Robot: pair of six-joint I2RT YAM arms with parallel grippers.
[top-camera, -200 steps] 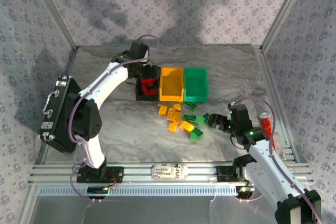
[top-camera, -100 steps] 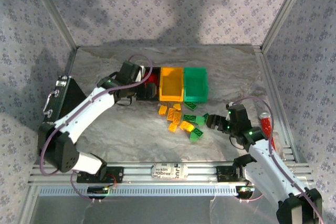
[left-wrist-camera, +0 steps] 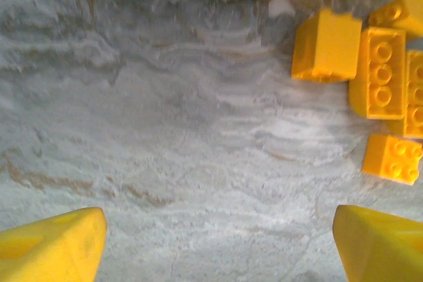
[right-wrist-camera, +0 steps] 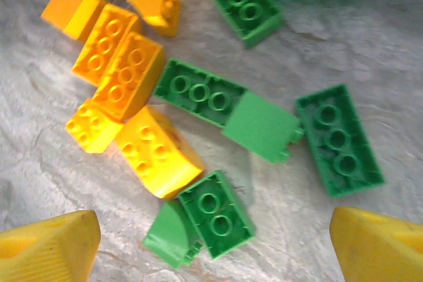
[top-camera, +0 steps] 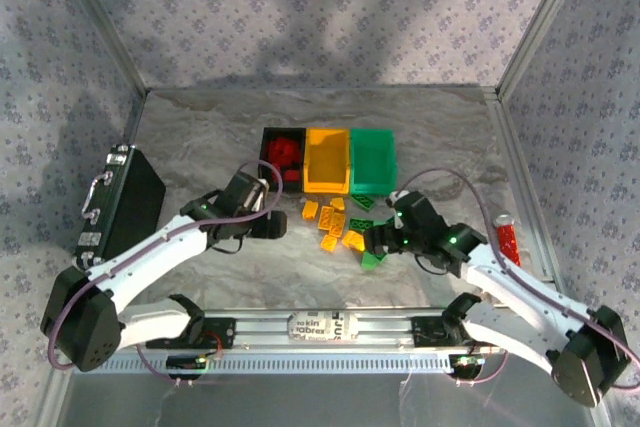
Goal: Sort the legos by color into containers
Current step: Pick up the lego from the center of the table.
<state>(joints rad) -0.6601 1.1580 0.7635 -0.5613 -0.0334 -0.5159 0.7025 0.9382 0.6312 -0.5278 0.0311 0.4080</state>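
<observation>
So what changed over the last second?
The left gripper pulled back from over the black bin toward the near edge. It is now open above bare table, left of the yellow bricks. The right gripper slid left, open, over the green bricks. Nothing was grasped. The yellow bin, green bin and loose bricks look unmoved.

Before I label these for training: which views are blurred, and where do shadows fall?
Top external: sharp, with broad soft shadows across the back wall. Left wrist: the table looks smeared, the yellow legos soft. Right wrist: green legos crisp, studs readable.
</observation>
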